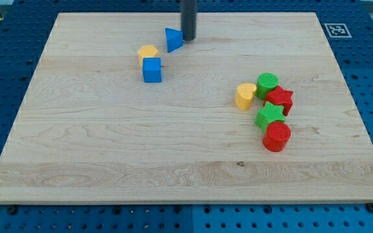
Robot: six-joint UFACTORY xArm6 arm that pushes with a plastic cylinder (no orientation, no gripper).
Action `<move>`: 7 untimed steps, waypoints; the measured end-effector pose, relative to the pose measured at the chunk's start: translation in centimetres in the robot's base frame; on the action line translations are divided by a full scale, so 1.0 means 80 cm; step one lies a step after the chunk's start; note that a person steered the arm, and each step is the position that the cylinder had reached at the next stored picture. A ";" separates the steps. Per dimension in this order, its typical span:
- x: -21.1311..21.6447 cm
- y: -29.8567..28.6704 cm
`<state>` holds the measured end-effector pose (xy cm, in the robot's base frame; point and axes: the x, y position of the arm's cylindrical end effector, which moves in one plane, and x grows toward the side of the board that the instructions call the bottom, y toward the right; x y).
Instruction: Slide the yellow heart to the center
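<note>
The yellow heart lies right of the board's middle, at the left edge of a cluster, touching or nearly touching the green round block. My tip is near the view's top centre, just right of the blue triangle and touching or almost touching it. It is far up and left of the yellow heart. A second yellow block, pentagon-like, sits left of the triangle, with a blue cube right below it.
The cluster beside the heart also holds a red star, a green star and a red round block. The wooden board rests on a blue pegboard. A printed marker sits at the top right corner.
</note>
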<state>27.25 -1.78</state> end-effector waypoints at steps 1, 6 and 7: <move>0.025 -0.016; 0.128 0.068; 0.156 0.105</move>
<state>39.76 6.66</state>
